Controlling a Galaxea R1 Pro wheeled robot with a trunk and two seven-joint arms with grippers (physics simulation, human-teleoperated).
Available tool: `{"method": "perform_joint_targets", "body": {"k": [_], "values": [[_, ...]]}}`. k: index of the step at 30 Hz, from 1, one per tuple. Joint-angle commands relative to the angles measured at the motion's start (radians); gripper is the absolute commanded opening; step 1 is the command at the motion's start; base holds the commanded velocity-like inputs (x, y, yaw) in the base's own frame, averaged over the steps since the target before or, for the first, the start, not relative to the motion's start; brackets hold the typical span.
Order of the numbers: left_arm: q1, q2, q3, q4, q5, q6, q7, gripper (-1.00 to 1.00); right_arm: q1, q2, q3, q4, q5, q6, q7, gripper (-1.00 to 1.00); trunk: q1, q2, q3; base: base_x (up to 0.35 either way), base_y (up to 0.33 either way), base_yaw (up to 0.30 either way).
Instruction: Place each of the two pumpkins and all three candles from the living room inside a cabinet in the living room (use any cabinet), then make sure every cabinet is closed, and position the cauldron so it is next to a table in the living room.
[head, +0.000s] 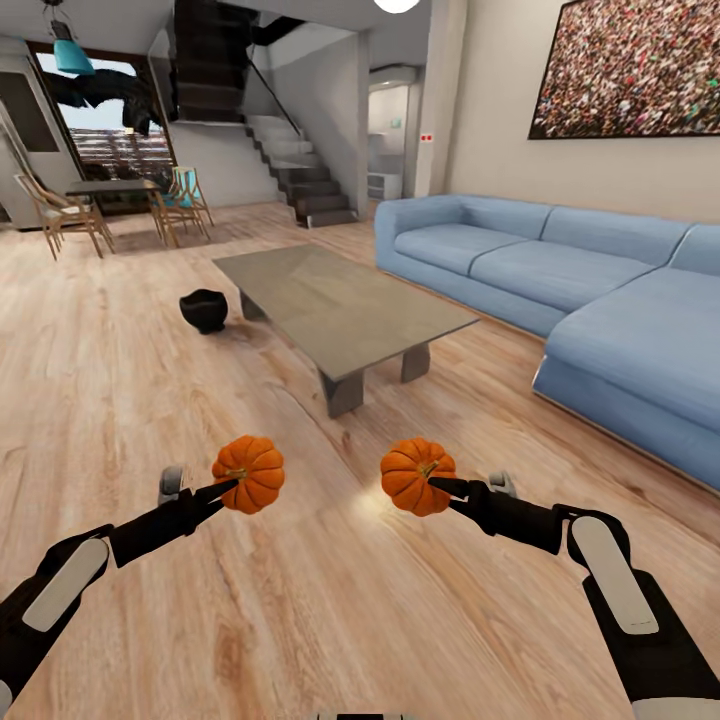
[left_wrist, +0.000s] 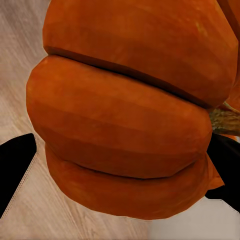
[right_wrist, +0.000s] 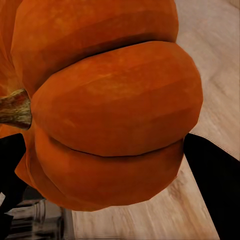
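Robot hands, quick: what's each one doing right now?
Left tool: closed on a pumpkin, carried above the floor.
Right tool: closed on the other pumpkin, also carried above the floor.

Left pincer (head: 222, 488): we hold the left pumpkin (head: 249, 473) clamped at its fingertips, above the wood floor (head: 120, 400).
Right pincer (head: 440, 485): we grip the right pumpkin (head: 416, 476) the same way, level with the other.
Desk (head: 340, 305): a low grey slab on dark legs, beyond both pumpkins.
Cauldron (head: 204, 310): black, on the floor just beside the desk's left edge.
Sofa (head: 560, 290): blue, right of the desk.
Staircase (head: 290, 165): dark, well behind the desk.
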Motion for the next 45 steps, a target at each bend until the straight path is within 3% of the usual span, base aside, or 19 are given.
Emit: {"method": "perform_joint_targets", "body": {"k": [1,19,24,45], "values": [[-0.001,0.001,-0.002,0.000,0.017,0.010,0.000,-1.00,0.000,0.000,-0.002,-0.001,-0.008,0.005,0.010,-1.00,0.000,0.000,-0.001,0.000,0.000,0.281],[0.001,0.003,0.000,0.004,0.026,0.010,-0.009,-1.00,0.000,0.000,-0.003,0.023,-0.006,0.005,0.010,-1.00,0.000,0.000,-0.001,0.000,0.000,0.281],[0.000,0.004,0.022,0.008,0.027,0.010,-0.009,-1.00,0.000,0.000,-0.003,0.025,-0.004,0.005,0.010,-1.00,0.000,0.000,-0.001,0.000,0.012,0.281],[0.000,0.004,0.030,0.009,0.027,0.012,-0.010,-1.00,0.000,0.001,-0.002,0.025,-0.002,0.005,0.009,-1.00,0.000,0.000,-0.001,0.011,0.135,0.281]]}}
